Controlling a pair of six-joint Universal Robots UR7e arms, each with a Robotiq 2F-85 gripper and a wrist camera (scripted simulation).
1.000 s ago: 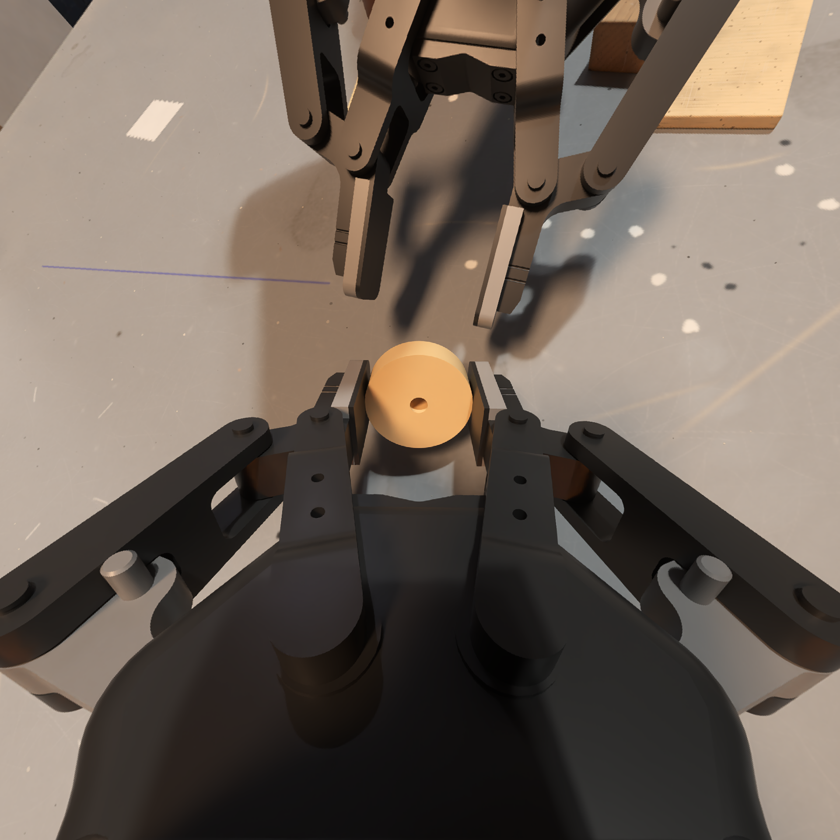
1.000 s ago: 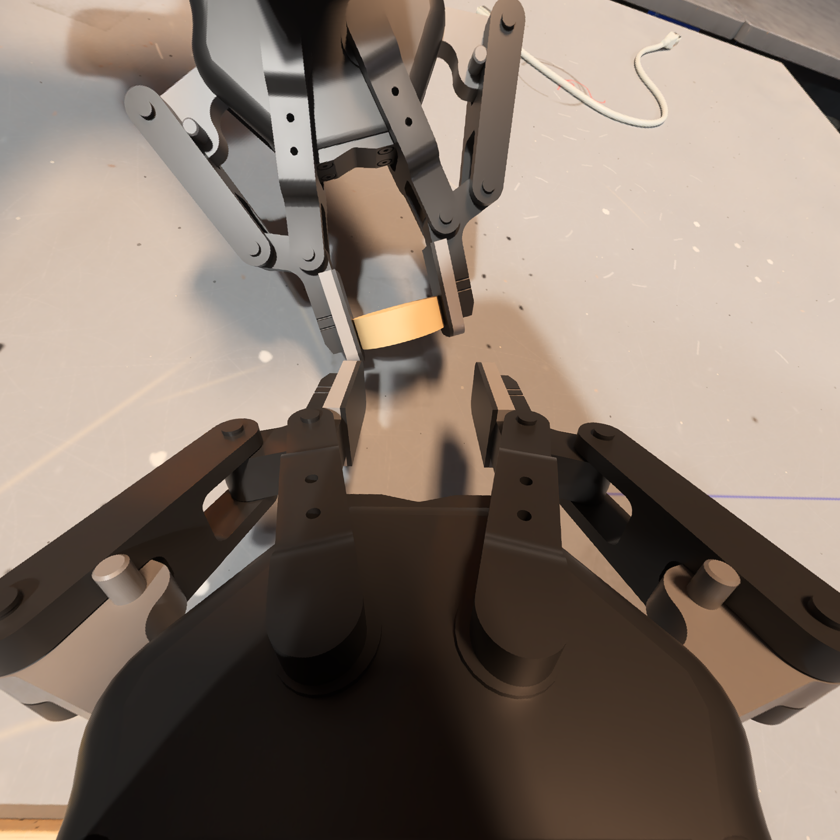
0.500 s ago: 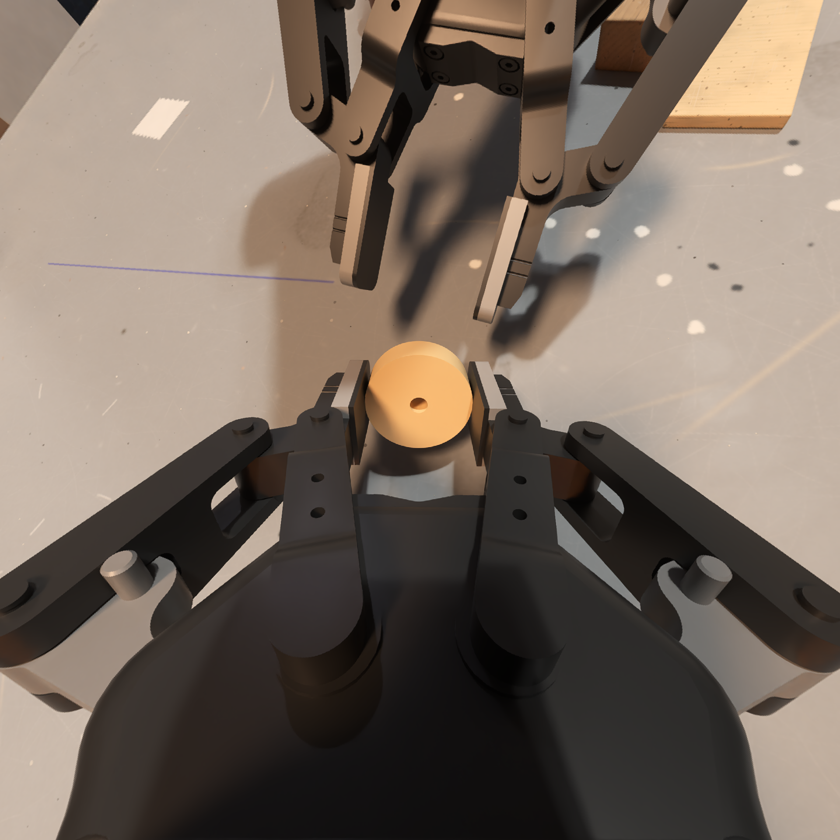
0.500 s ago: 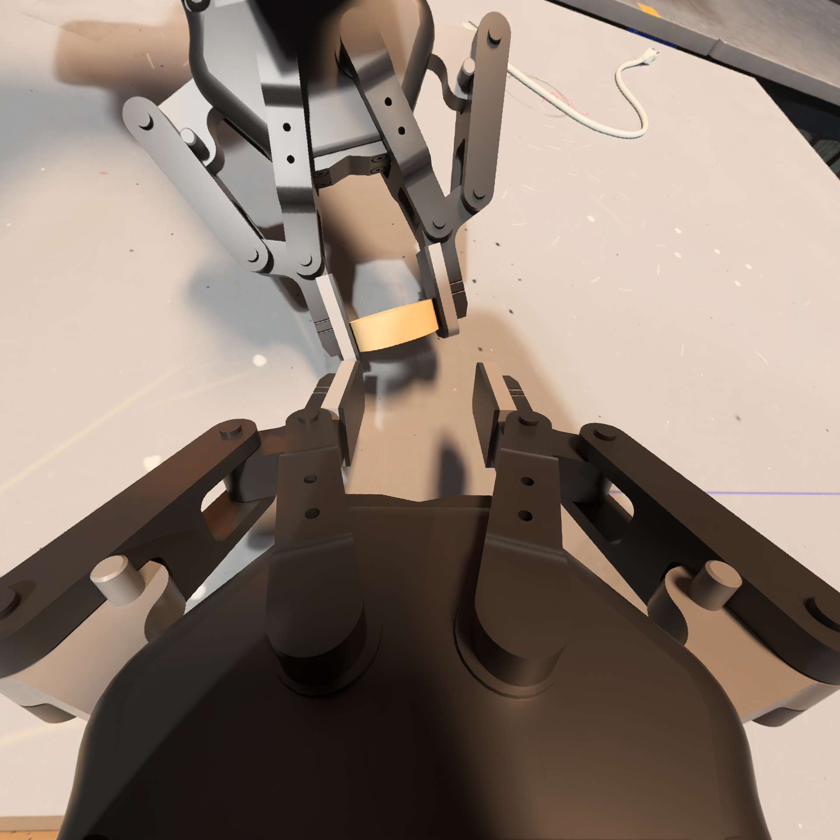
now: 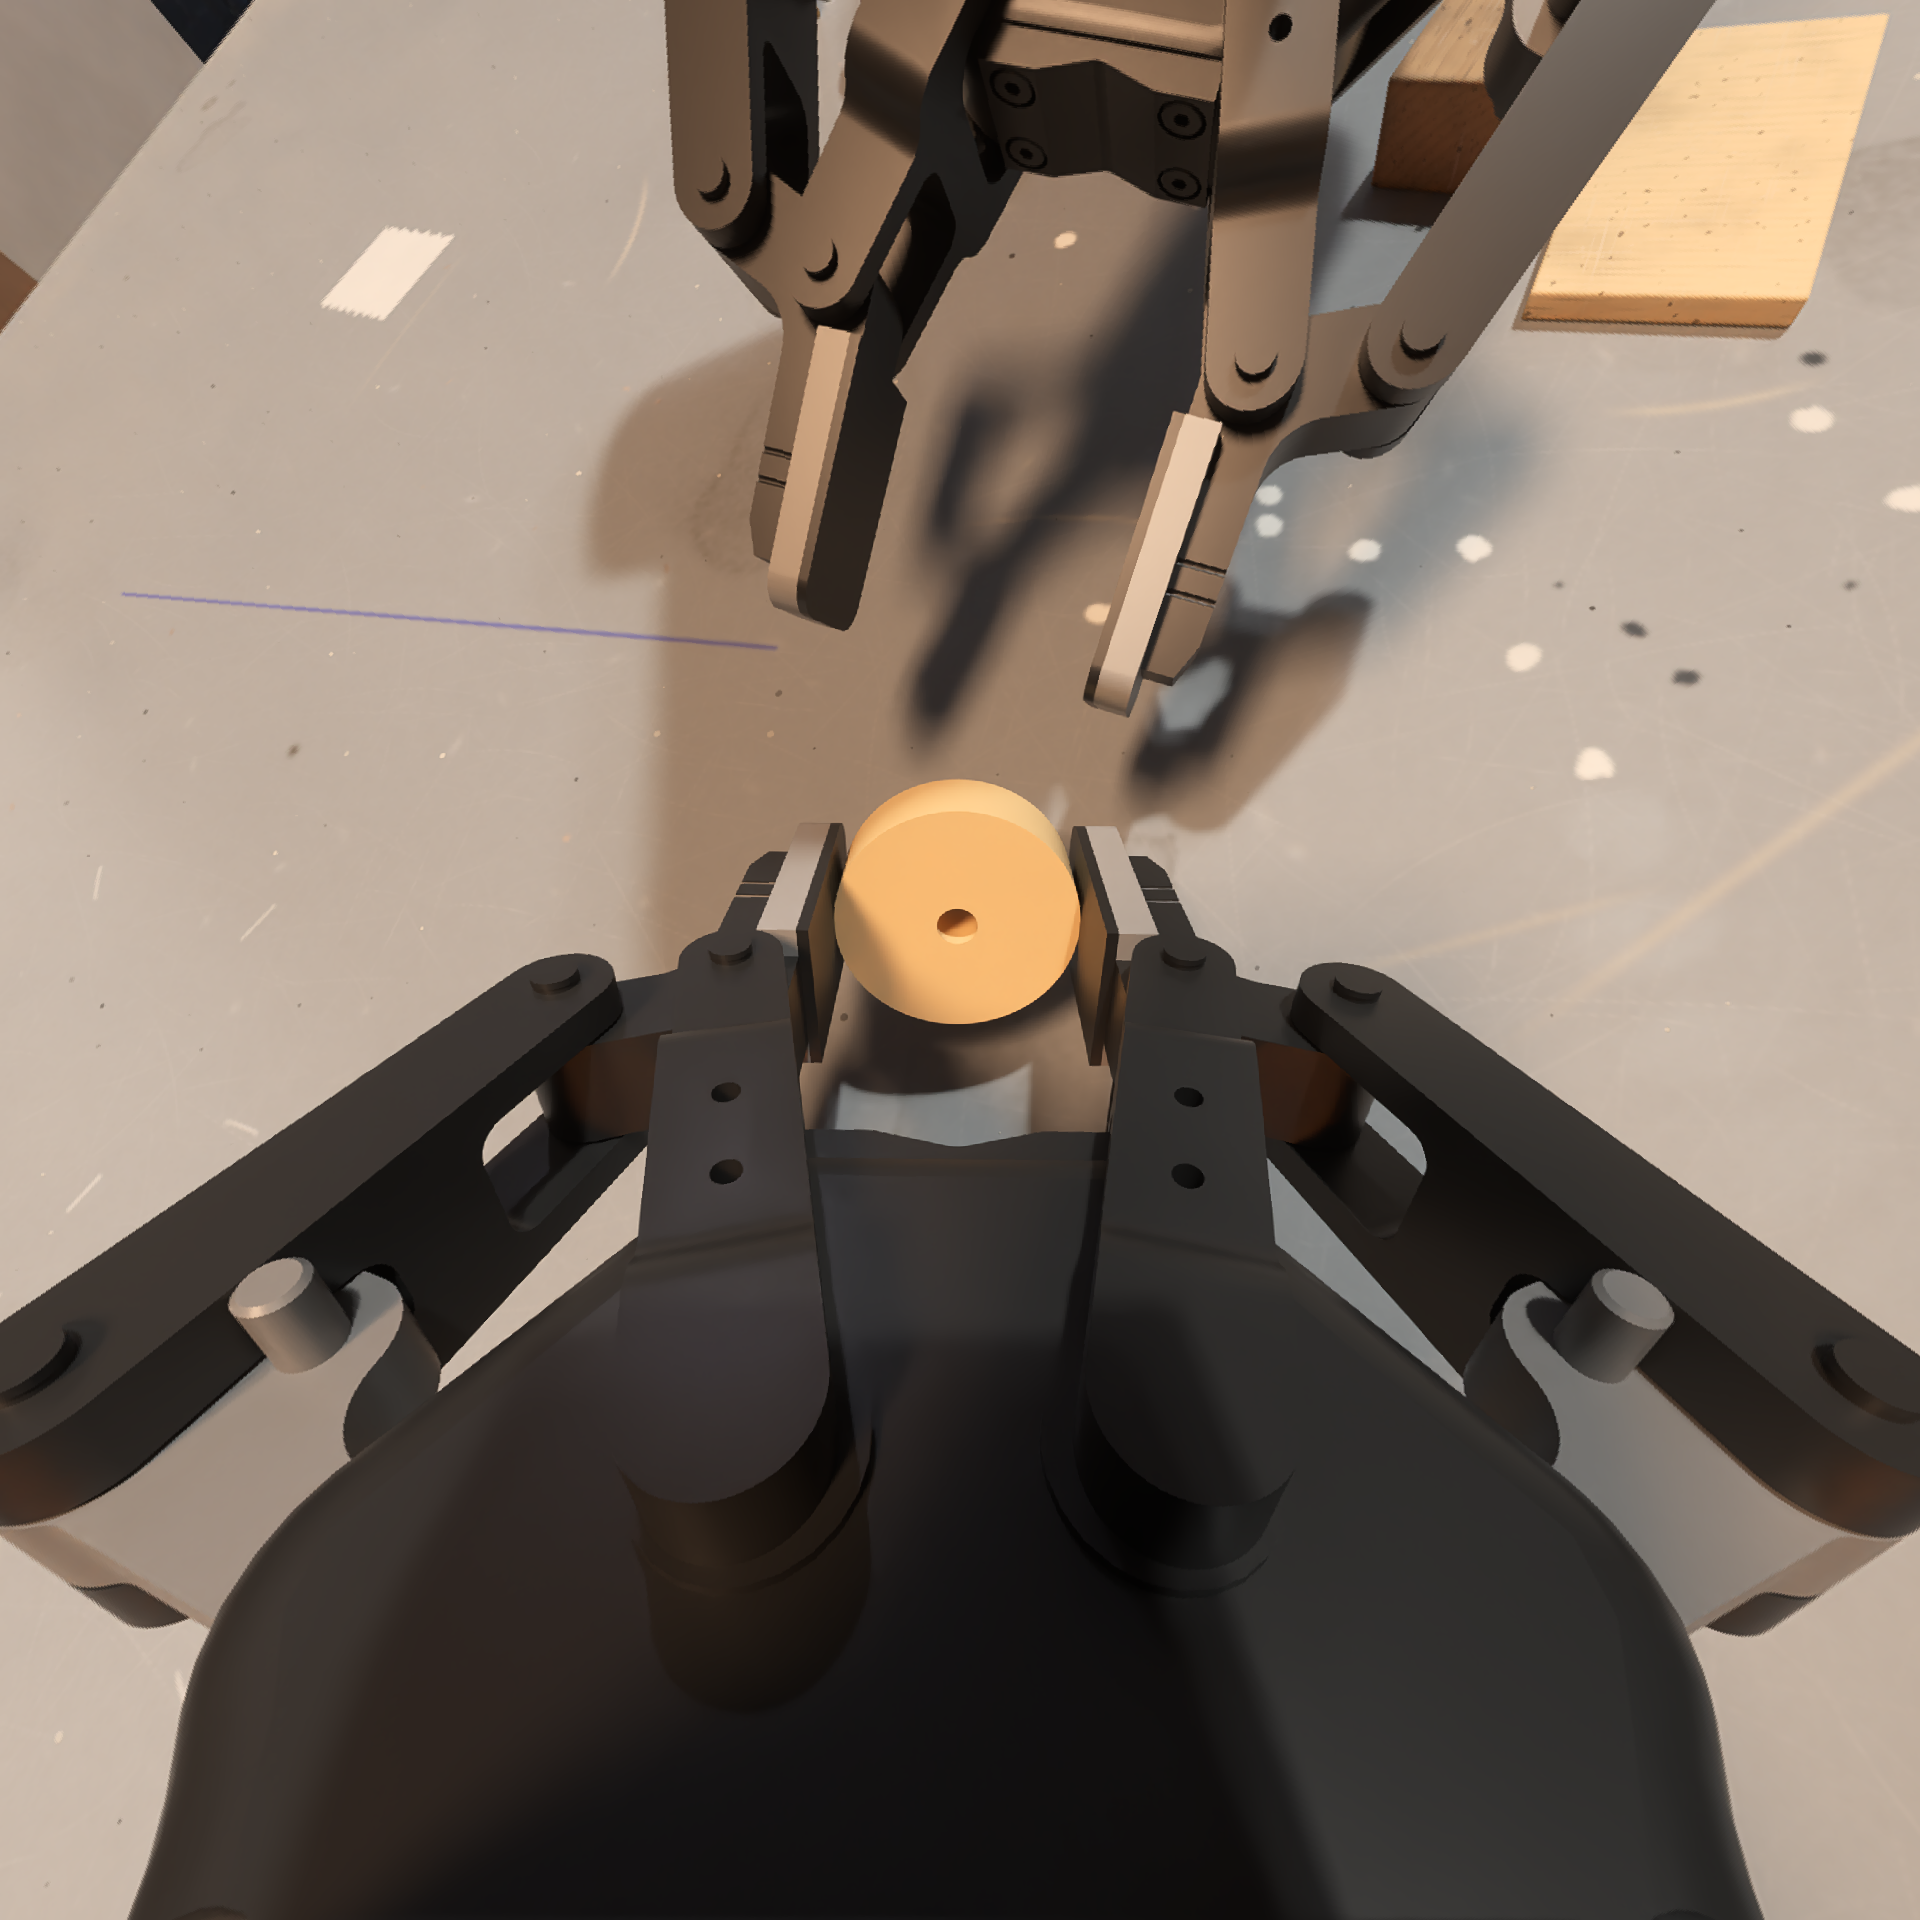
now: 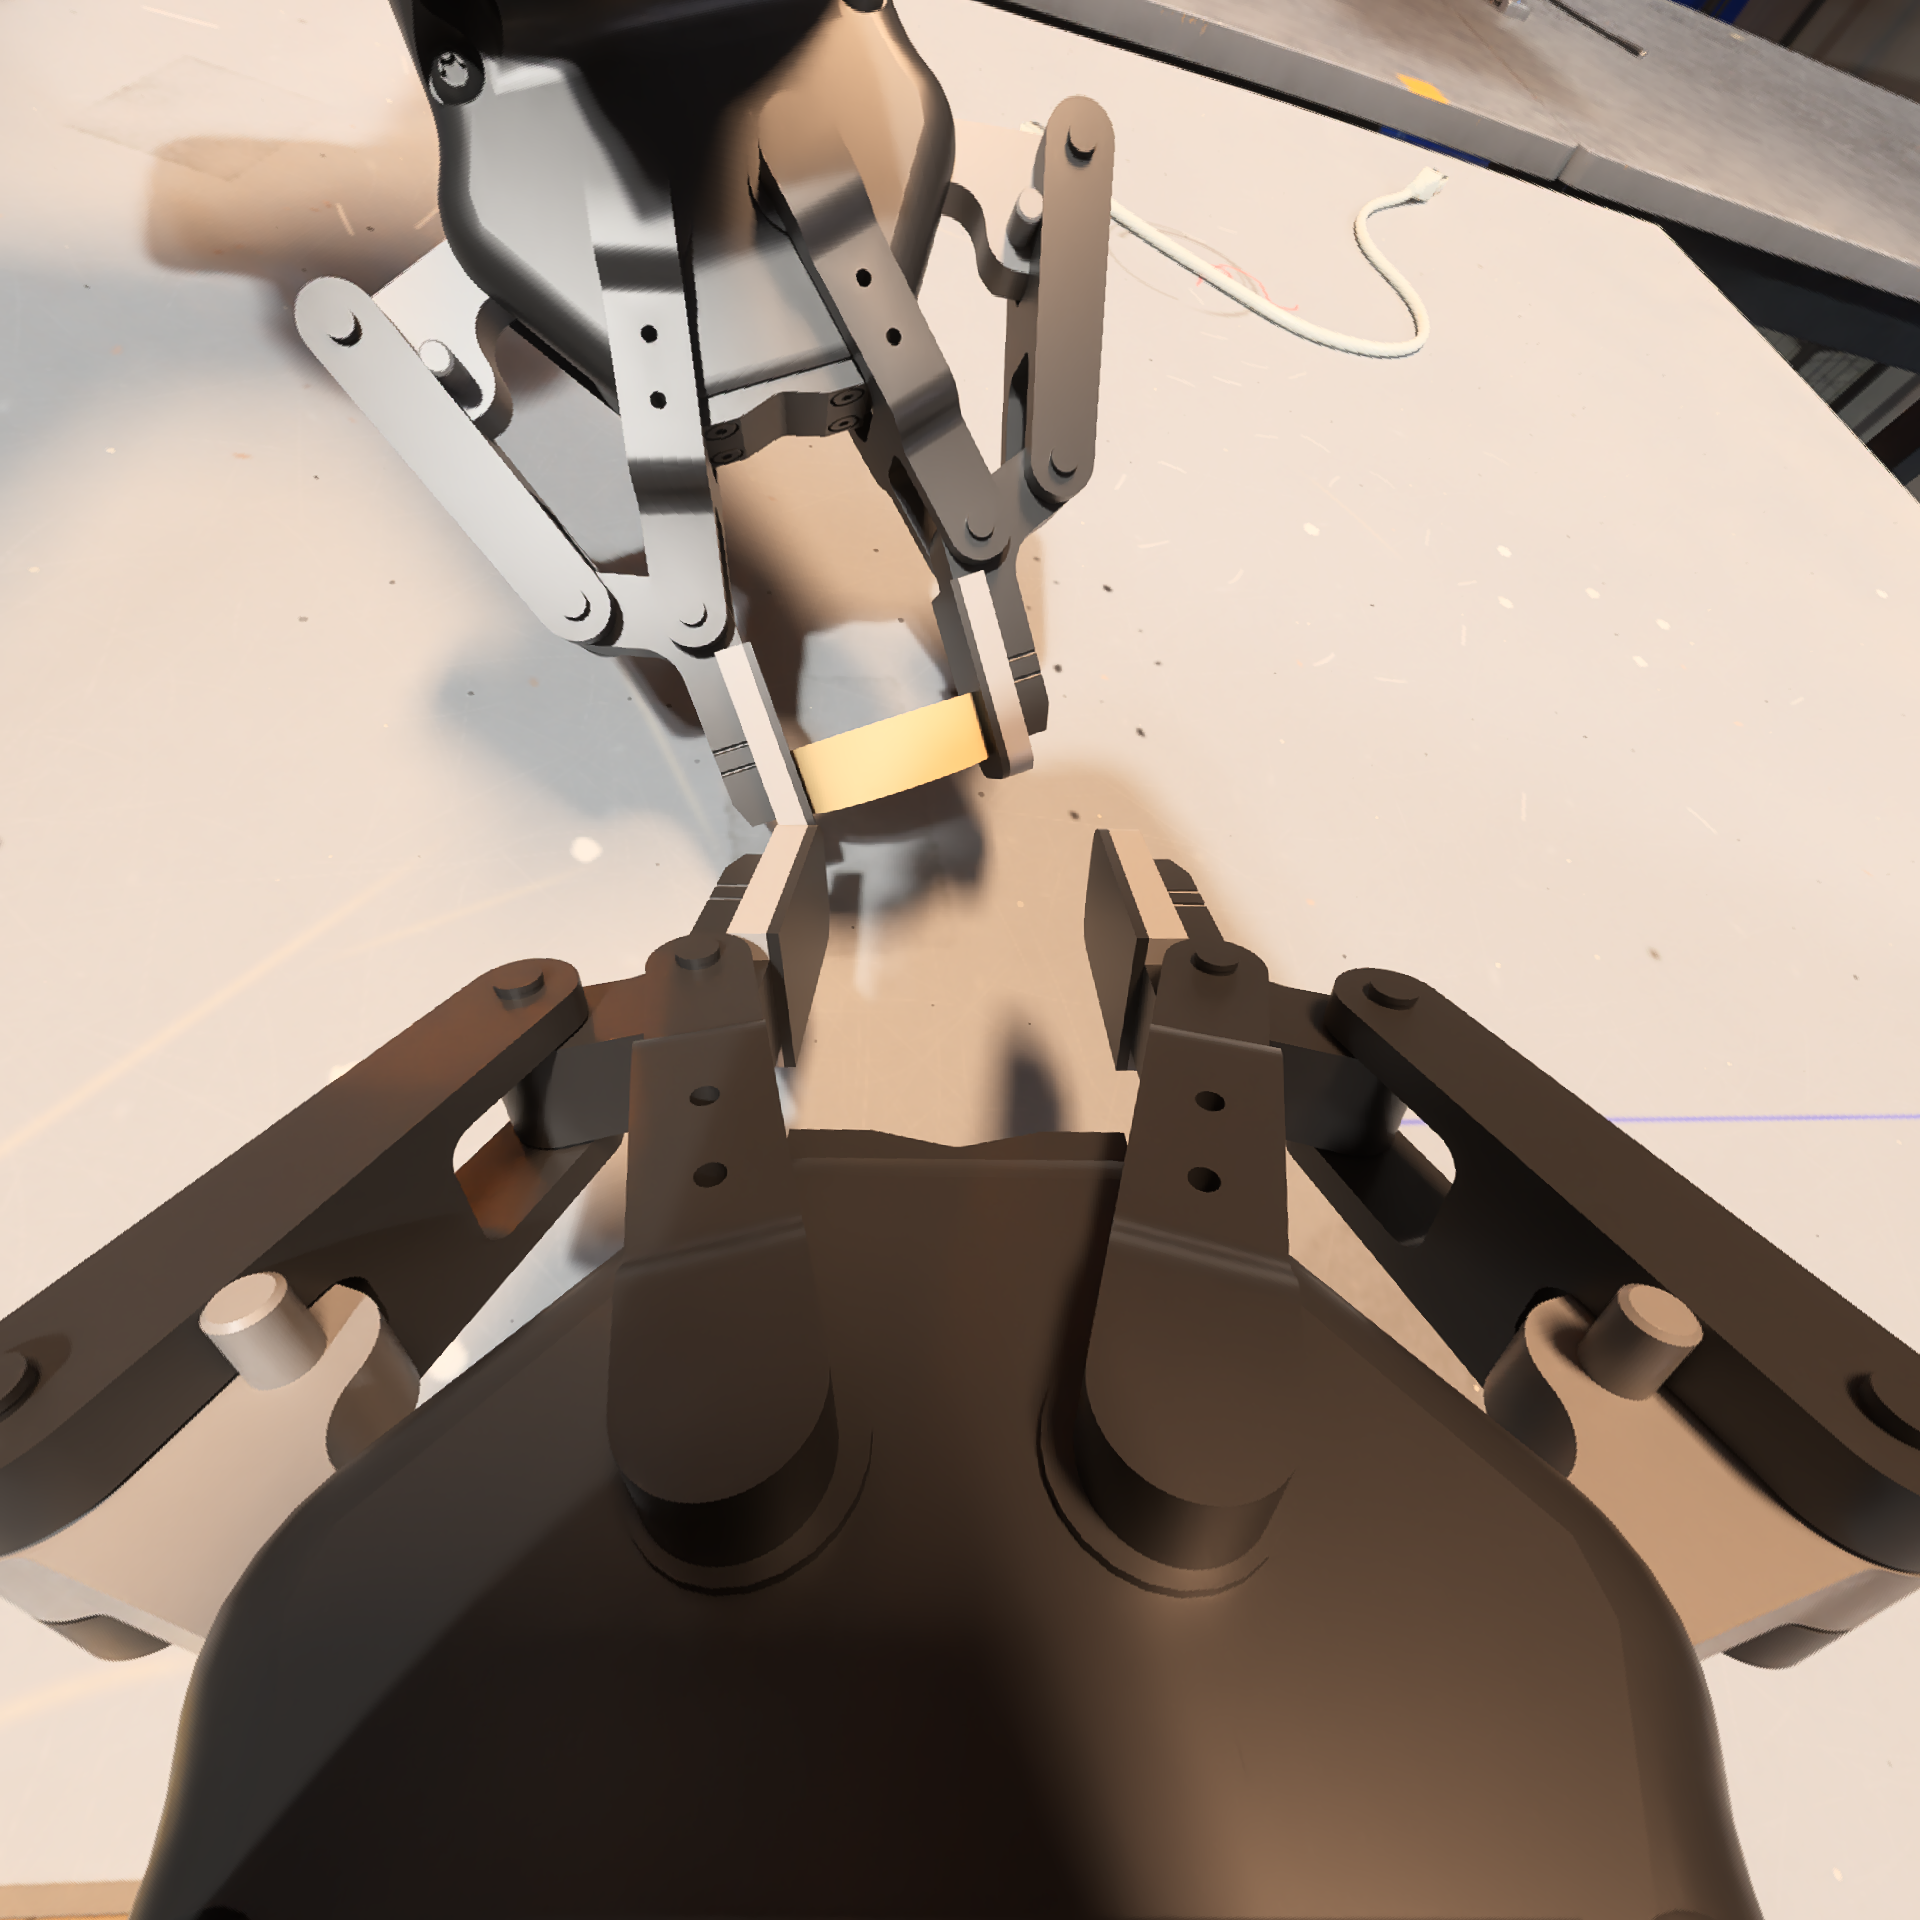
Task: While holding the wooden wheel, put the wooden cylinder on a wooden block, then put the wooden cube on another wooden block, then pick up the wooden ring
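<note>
Wheel (image 5: 956, 914) is gripped in left pincer (image 5: 956, 925); right pincer (image 6: 956, 935), open and empty above the tabletop (image 6: 1455, 727), must next find the cylinder

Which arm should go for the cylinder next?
Right. The left gripper is shut on the wooden wheel and must hold it; the right gripper has open, empty jaws. The cylinder isn't visible in either view.

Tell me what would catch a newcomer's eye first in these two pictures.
First, the round wooden wheel with its small centre hole, pinched between the fingers of the left tool at the middle of the left wrist view. Next, the right tool hangs open, facing it above the grey table, nothing between its fingers.
</note>
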